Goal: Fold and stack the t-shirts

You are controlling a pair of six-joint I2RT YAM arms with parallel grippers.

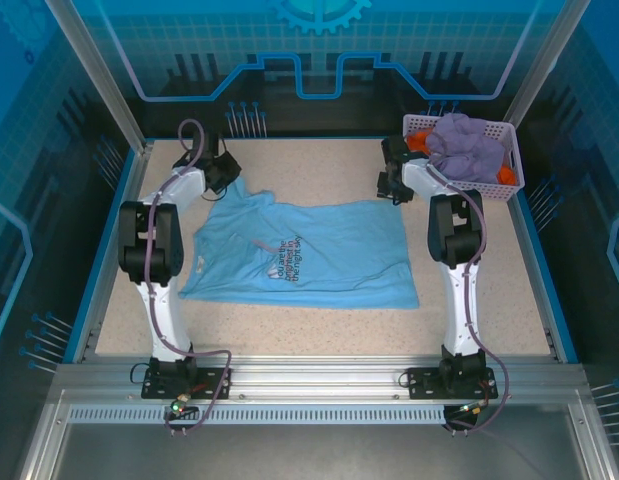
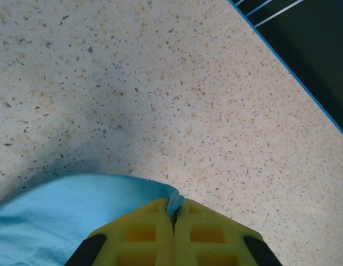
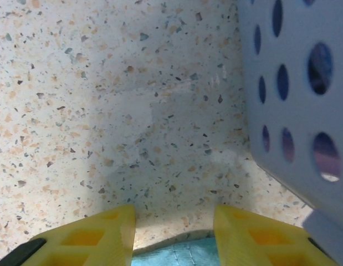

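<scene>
A light sky-blue t-shirt (image 1: 309, 255) with chest lettering lies spread flat across the middle of the table. My left gripper (image 1: 232, 178) sits at the shirt's far left corner. Its yellow fingers (image 2: 143, 233) are shut on a small pinch of the blue cloth (image 2: 60, 210). My right gripper (image 1: 389, 185) is at the shirt's far right corner, beside the basket. It stands open (image 3: 174, 219) over bare table, with the blue hem (image 3: 177, 255) lying loose between its fingers near their roots. A lavender-purple t-shirt (image 1: 467, 150) and an orange one (image 1: 419, 140) are bundled in the basket.
The lavender mesh basket (image 1: 514, 165) stands at the far right corner, its perforated wall (image 3: 293, 83) close to my right fingers. A blue raised rim (image 1: 109, 250) borders the speckled table (image 1: 319, 160); that edge (image 2: 293, 72) runs near my left gripper.
</scene>
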